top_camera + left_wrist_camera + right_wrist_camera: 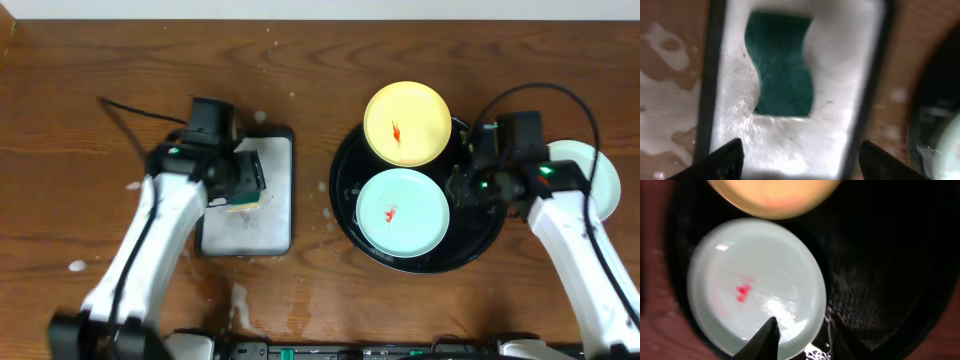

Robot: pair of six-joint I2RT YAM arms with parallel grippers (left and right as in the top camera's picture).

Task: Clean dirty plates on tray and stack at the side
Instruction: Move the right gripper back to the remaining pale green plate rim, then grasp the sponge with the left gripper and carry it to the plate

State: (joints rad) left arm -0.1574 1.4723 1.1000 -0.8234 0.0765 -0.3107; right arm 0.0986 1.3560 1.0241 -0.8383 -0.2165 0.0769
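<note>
Right end effector [802, 335] narrowly apart with tips at the near rim of the smeared mint plate [740, 270] on the tray [880, 280], yellow plate [770, 195] beyond; left end effector [800, 150] wide apart above the sponge [782, 65]; likely hazard: shallow bite slipping off the slick rim, plate dropping.

Left arm [150, 235]: wore white shells — black joints.
Right arm [585, 250]: matched, white over black.
Wrist lights [545, 170]: glowed green.
Cables [125, 113]: ran black.
Fingertips [765, 340]: tapered black.
</note>
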